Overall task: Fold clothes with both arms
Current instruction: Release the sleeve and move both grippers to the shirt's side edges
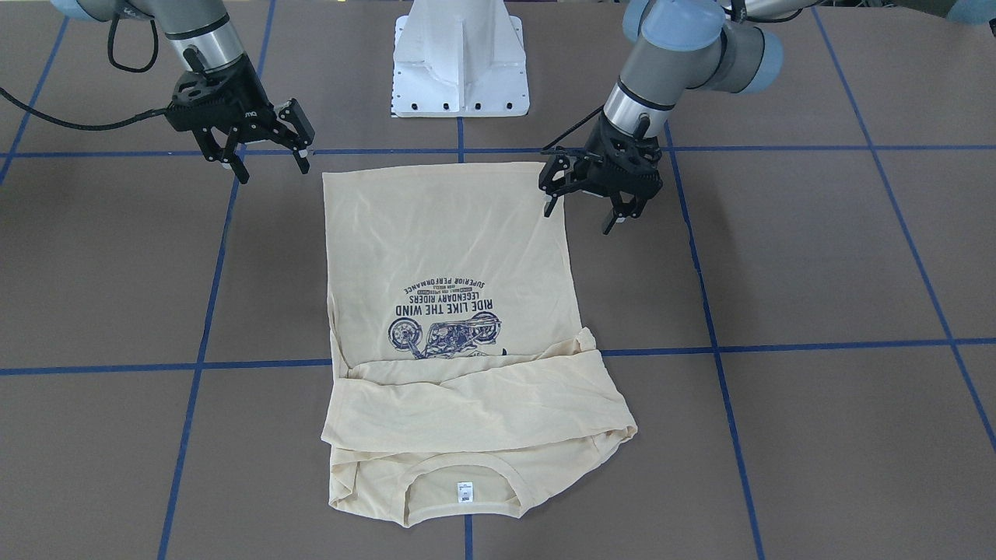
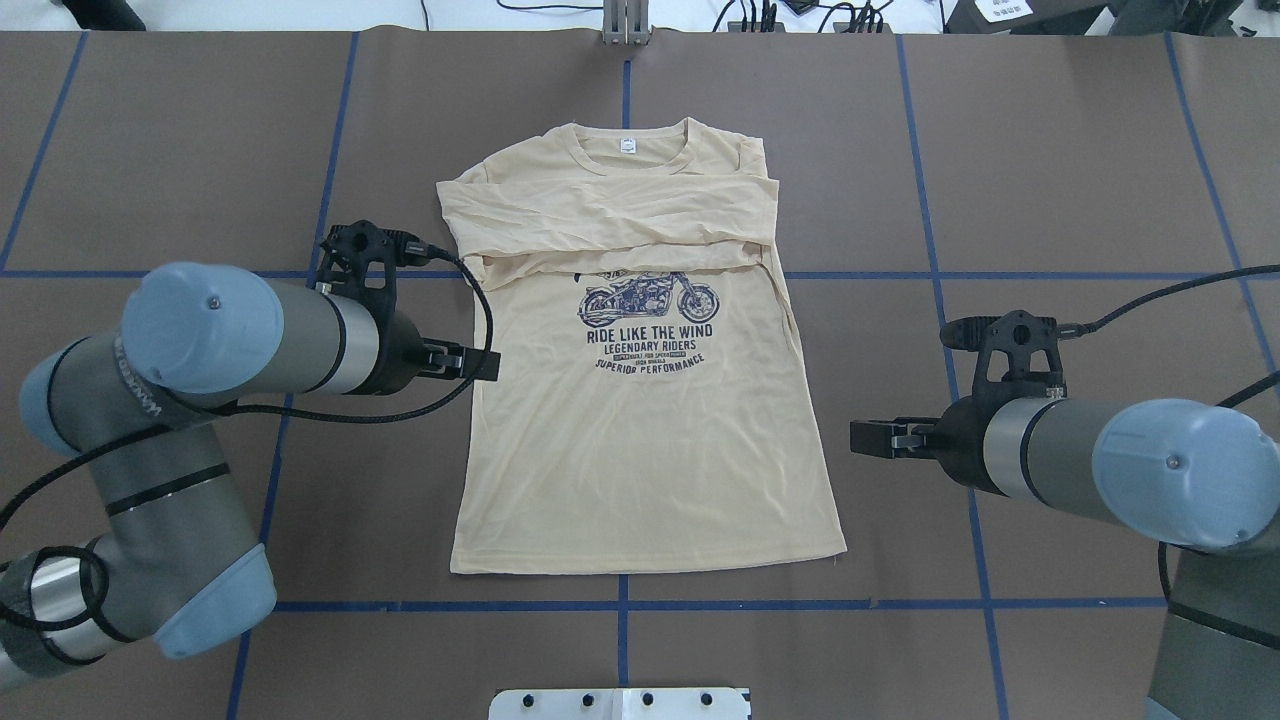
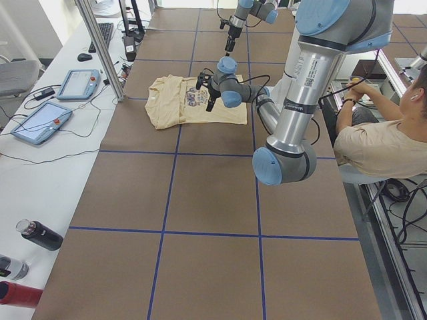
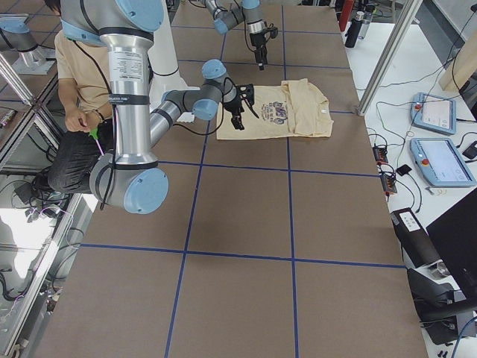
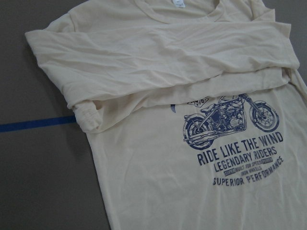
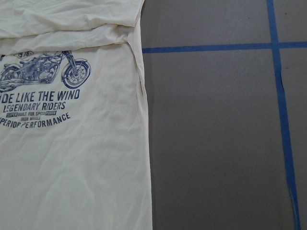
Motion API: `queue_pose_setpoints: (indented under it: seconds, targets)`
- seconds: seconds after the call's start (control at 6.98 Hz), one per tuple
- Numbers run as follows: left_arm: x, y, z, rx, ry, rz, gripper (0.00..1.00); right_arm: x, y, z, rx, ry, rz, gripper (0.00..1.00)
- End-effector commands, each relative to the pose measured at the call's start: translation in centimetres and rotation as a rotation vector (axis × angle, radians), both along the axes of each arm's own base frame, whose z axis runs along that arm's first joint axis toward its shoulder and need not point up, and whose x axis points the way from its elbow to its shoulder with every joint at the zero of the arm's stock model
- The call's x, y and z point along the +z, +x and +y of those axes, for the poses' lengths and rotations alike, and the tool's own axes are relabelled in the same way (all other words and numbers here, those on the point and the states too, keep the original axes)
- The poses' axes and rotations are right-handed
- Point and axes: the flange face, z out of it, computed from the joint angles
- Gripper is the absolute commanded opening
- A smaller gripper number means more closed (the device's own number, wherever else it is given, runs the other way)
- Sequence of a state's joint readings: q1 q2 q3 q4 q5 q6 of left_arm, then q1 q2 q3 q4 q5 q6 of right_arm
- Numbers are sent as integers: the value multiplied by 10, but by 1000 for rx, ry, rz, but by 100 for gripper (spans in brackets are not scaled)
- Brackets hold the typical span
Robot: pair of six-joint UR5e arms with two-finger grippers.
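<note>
Two grippers, both spread wide and holding nothing. Shirt [image 2: 640,440] flat on the brown table [image 2: 1050,150], print side up, collar at 12 o'clock and hem at 6 going by the overhead view. Sleeves [image 2: 610,225] already laid across the chest in a band, just above the motorcycle print [image 2: 650,297]. Left gripper [image 1: 579,220] moving at 9 o'clock, right at the shirt's side edge. It's well above the cloth there. Right gripper [image 1: 272,171] at roughly 3 o'clock, off the fabric and a little apart from that edge. Looks like staging on opposite sides, for pinching matching edges together and keeping the fold square. Probably headed for a hem-to-collar fold next, just a guess though.
</note>
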State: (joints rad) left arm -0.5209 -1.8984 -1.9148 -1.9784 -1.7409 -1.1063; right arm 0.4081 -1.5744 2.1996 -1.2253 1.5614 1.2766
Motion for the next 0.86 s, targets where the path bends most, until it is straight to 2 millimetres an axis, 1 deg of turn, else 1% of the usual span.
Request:
queue_pose_setpoints:
  seconds: [0.0,0.14,0.29,0.43,0.72]
  targets:
    - [25,26,54,-6,-102,4,100,5,-3,5,-2,-2,12,100]
    - [32,40,77,5,-142,1,99,5,-4,6,-4,-2,12,100]
    - [39,49,93,-12,-177,-3,93,6,-4,6,-3,-2,14,100]
    - [44,57,109,-10,-213,-5,83,6,-4,5,-1,-2,14,100]
    - [44,68,128,5,-245,2,67,7,-4,5,-2,-1,16,100]
